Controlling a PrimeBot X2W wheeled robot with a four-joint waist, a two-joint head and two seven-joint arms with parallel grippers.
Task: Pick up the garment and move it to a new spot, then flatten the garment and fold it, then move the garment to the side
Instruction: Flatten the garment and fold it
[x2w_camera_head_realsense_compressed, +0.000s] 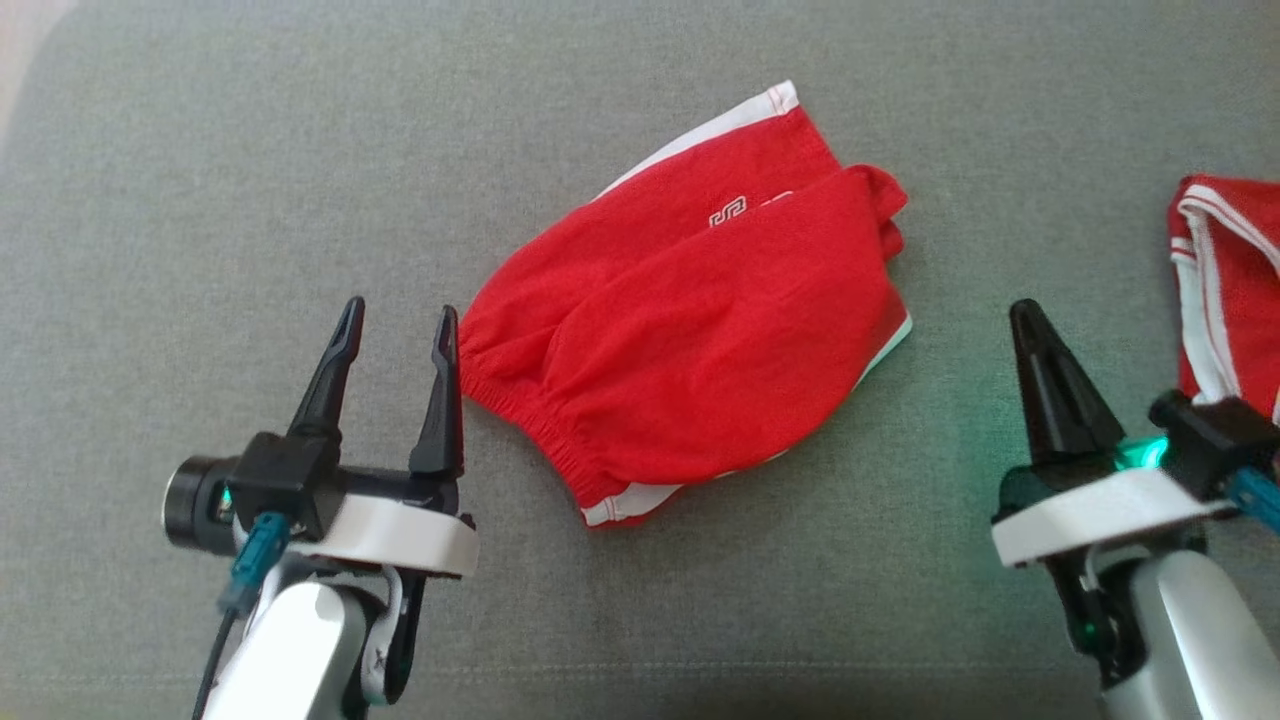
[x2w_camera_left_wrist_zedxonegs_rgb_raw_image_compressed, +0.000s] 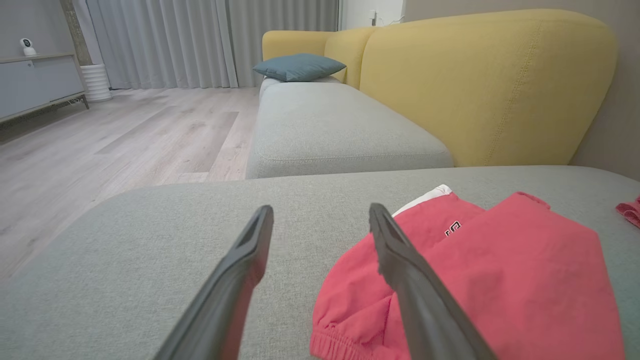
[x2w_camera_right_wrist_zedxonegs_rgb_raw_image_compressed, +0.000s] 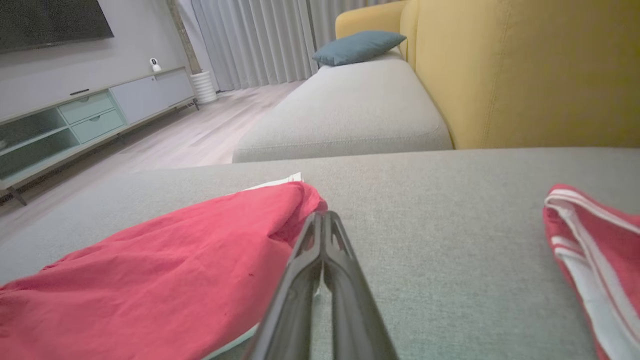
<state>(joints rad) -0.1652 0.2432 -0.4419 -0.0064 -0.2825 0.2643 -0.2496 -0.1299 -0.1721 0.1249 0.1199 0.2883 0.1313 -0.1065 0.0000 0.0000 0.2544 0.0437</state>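
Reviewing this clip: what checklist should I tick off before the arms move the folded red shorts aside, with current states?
1. Red shorts folded, lying on the grey cushion: ok.
2. Left gripper open, ready to grasp: ok.
3. Left gripper's fingers clear of the waistband: cannot tell, they sit right beside it.
4. Right gripper ready to grasp: not ok, shut and holding nothing.
5. Second red garment apart from the shorts: ok.
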